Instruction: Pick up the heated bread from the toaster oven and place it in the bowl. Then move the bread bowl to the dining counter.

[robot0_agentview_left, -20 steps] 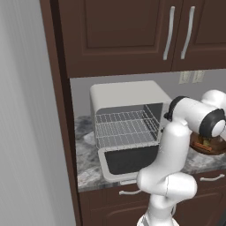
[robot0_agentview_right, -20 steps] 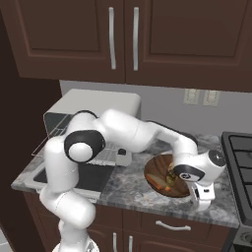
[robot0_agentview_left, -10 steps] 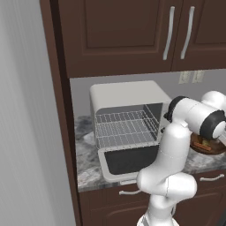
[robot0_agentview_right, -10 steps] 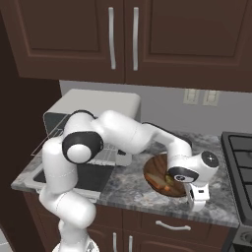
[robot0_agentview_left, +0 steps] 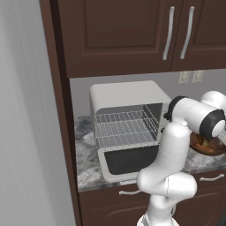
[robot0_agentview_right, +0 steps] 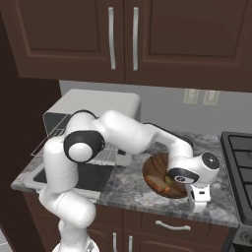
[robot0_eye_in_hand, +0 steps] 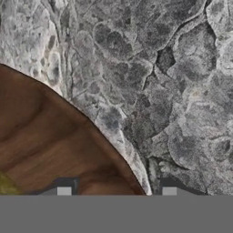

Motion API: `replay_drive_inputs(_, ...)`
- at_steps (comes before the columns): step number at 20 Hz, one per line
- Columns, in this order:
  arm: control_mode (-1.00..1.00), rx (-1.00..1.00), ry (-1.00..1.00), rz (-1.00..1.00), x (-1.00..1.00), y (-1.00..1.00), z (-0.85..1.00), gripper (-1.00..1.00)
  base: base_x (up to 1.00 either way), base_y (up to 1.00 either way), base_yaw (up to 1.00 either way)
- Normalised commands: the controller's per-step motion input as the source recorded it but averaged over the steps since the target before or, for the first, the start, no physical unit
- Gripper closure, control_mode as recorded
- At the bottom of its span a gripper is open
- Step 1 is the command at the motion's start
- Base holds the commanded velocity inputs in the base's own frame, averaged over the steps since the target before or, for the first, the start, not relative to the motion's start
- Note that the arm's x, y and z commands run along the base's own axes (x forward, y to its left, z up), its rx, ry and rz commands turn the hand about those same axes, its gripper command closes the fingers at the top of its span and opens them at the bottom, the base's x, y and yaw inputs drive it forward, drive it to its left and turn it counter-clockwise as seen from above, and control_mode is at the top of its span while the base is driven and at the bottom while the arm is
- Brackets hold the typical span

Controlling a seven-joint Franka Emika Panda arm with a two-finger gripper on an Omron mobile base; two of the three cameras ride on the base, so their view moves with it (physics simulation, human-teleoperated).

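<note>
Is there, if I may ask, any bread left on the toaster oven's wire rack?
No, the left base view shows the toaster oven with its door dropped open and its wire rack bare.

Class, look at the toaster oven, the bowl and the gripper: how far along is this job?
Done: the toaster oven stands open with a bare rack, and the bread lies in the bowl. In hand: the gripper straddles the bowl's rim, one fingertip over the wood, one over the marbled counter; a firm grip can't be confirmed. Left: carrying the bowl to the dining counter.
</note>
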Motion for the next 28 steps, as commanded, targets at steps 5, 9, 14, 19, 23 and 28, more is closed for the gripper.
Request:
replay_drive_inputs(5,-1.0,0.0,0.0,0.0,0.0,0.0,0.0,1.0,0.0,0.0,0.0)
replay_drive_inputs(9,-1.0,0.0,-0.06,0.0,-0.03,0.0,0.16,1.0,0.0,0.0,0.0)
replay_drive_inputs(14,-1.0,0.0,-0.08,-0.04,-0.2,0.07,0.44,1.0,0.0,0.0,0.0)
replay_drive_inputs(19,-1.0,0.0,-0.07,-0.11,-0.41,0.17,0.55,1.0,0.0,0.0,0.0)
replay_drive_inputs(23,-1.0,0.0,-0.07,-0.14,-0.58,0.32,0.61,1.0,0.0,0.0,0.0)
replay_drive_inputs(28,-1.0,0.0,-0.09,-0.17,-0.69,0.49,0.64,1.0,0.0,0.0,0.0)
